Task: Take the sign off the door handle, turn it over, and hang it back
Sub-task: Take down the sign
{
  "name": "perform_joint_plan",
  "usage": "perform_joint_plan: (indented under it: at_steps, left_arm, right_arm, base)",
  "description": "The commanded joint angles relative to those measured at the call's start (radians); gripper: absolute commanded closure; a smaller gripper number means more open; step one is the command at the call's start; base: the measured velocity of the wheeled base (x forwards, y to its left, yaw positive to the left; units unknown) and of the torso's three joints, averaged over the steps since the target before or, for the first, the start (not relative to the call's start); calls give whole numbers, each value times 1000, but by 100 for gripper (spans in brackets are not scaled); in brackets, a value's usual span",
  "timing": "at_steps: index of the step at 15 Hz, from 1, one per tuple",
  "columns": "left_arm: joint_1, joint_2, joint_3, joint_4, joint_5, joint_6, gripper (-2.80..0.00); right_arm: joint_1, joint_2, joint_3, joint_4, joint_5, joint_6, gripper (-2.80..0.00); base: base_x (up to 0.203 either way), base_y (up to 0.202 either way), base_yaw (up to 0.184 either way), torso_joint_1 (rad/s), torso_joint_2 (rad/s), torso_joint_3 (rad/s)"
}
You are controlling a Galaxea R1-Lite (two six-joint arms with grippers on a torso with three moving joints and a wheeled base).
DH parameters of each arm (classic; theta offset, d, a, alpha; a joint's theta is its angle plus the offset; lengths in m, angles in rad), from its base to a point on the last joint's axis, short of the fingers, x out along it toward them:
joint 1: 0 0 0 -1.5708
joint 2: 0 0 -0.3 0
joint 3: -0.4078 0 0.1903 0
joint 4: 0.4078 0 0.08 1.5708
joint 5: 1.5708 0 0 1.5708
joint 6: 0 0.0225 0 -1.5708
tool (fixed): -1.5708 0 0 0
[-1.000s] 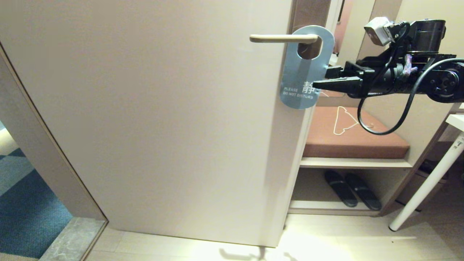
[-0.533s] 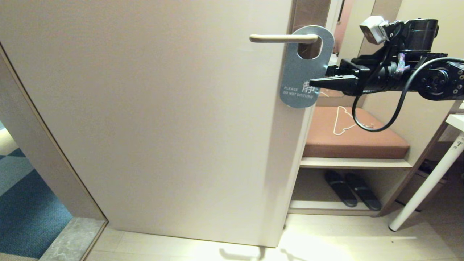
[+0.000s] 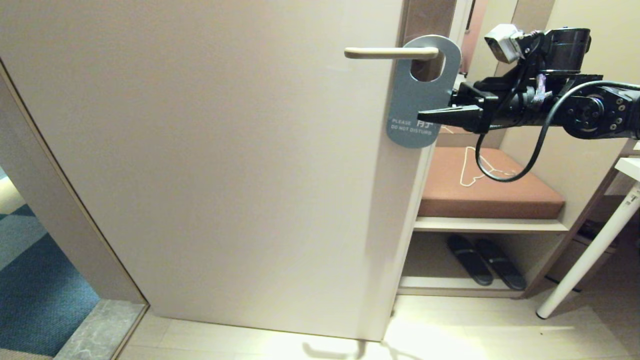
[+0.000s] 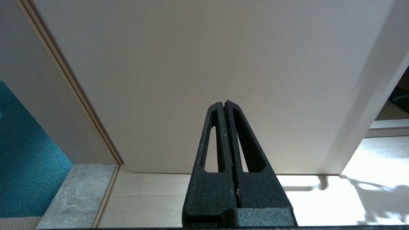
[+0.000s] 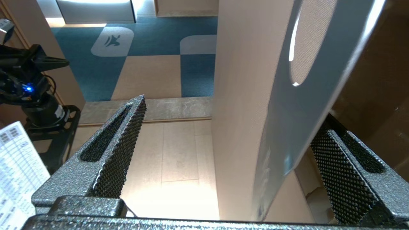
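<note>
The blue-grey sign hangs by its oval hole on the beige door handle of the cream door, its "PLEASE DO NOT DISTURB" face towards me. My right gripper reaches in from the right at the sign's lower half. It is open, with one finger in front of the sign and one behind it. In the right wrist view the sign stands between the spread fingers, close to the far one. My left gripper is shut and empty, low before the door.
The door's right edge stands beside an alcove with a brown cushioned bench bearing a white hanger. Dark slippers lie on the shelf below. A white table leg slants at the right. Blue carpet lies past the doorway on the left.
My right gripper has moved slightly left, so its front finger now overlaps the sign's printed lower part. The sign and handle have stayed in place.
</note>
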Motion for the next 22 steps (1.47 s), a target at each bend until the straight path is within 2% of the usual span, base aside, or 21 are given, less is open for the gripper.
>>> perform_joint_plan:
  at_steps: [1,2,22]
  left_arm:
    - [0,2,0,0,0,1,0]
    - [0,2,0,0,-1,1,0]
    - [0,2,0,0,0,0,0]
  right_arm:
    - [1,24,-33,2,7,-1,-280]
    - [1,24,-34,2,7,-1,0]
    - [1,23,-26,-6,-21,-9,0]
  base:
    - [0,0,0,0,0,0]
    - [0,0,0,0,0,0]
    - [0,0,0,0,0,0]
